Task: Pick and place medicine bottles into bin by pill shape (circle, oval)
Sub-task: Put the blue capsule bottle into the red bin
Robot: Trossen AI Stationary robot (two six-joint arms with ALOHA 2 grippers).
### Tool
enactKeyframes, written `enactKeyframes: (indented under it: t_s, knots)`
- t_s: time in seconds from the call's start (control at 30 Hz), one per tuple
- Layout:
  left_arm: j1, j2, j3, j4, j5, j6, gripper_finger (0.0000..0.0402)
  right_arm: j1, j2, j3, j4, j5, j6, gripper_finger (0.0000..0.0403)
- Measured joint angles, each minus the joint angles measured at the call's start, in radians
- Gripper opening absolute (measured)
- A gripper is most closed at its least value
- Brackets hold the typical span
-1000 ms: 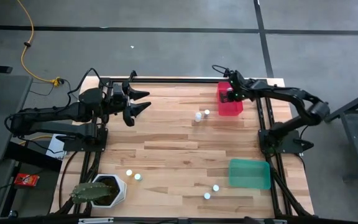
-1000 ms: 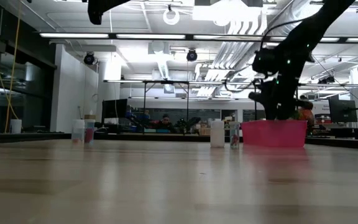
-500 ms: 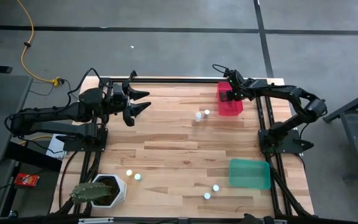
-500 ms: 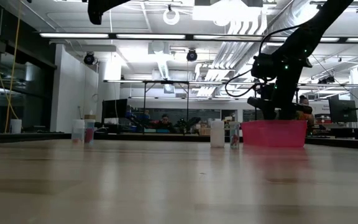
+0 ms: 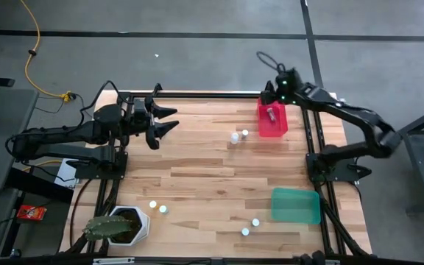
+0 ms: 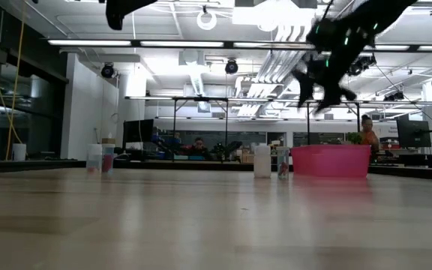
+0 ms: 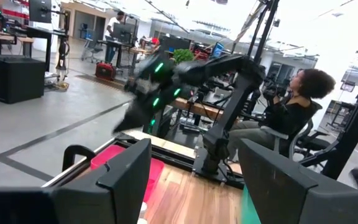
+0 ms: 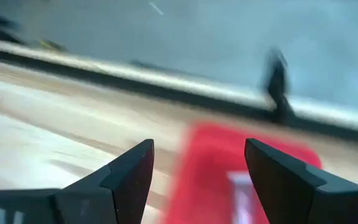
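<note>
While the right arm hangs above the far edge, next-pick geometry, left to right:

- Plant pot (image 5: 124, 224): near-left corner, not a target.
- Pot-side pair (image 5: 153, 205): two white-capped medicine bottles just beside the pot, close together, standing cap-up as far as I can tell. They sit on the left arm's side, well apart from both bins.
- Left gripper (image 7: 194, 143): fingers wide, nothing between them. It waits over the far-left part of the table, pointing toward the middle.
- Middle pair (image 5: 235, 138): two bottles close together, just beside the red bin (image 5: 262, 126) on its table-centre side. They lie toward the near side and centre from the right gripper. Right arm is clearly nearer, so I'd pick these next.
- Near pair (image 5: 255, 221): two bottles just beside the green bin (image 5: 300, 213), also on the right arm's side.
- Binned bottle (image 5: 271, 114): lies inside the red bin, apparently on its side. Too blurred in the wrist view to call its long axis.
- Right gripper (image 8: 198, 143): raised above the red bin's far edge, fingers spread, empty. The binned bottle sits below and ahead of it, not touching.

Pill shapes aren't readable from here, so I can't tell which bin each pair belongs in.

Risk on the middle pair: the bottles stand close, and a wide approach could knock over the neighbour.
</note>
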Motion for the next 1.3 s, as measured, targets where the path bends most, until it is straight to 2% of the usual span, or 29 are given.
enactKeyframes:
  t_s: [0.13,0.23,0.43,0.57,0.67,0.77,1.3]
  knots:
    - [0.000,0.000,0.000,-0.019,0.000,0.000,0.0229,0.103,-0.158,-0.017,0.119,-0.115,-0.038,0.0245]
    - [0.000,0.000,0.000,-0.018,0.003,0.000,0.0229,0.223,-0.256,-0.067,0.223,-0.172,-0.036,0.0245]
    - [0.000,0.000,0.000,-0.017,0.003,0.000,0.0229,0.481,-0.355,-0.185,0.458,-0.164,-0.047,0.0245]
    - [0.000,0.000,0.000,-0.017,0.003,0.000,0.0229,0.576,-0.360,-0.198,0.481,-0.136,-0.159,0.0245]
    - [0.000,0.000,0.000,-0.017,0.003,0.000,0.0229,0.607,-0.360,-0.198,0.489,-0.110,-0.228,0.0245]
    - [0.000,0.000,0.000,-0.016,0.003,0.000,0.0229,0.614,-0.360,-0.197,0.488,-0.085,-0.230,0.0245]
    - [0.000,0.000,0.000,-0.016,0.000,0.000,0.0229,0.614,-0.360,-0.194,0.497,-0.085,-0.272,0.0245]
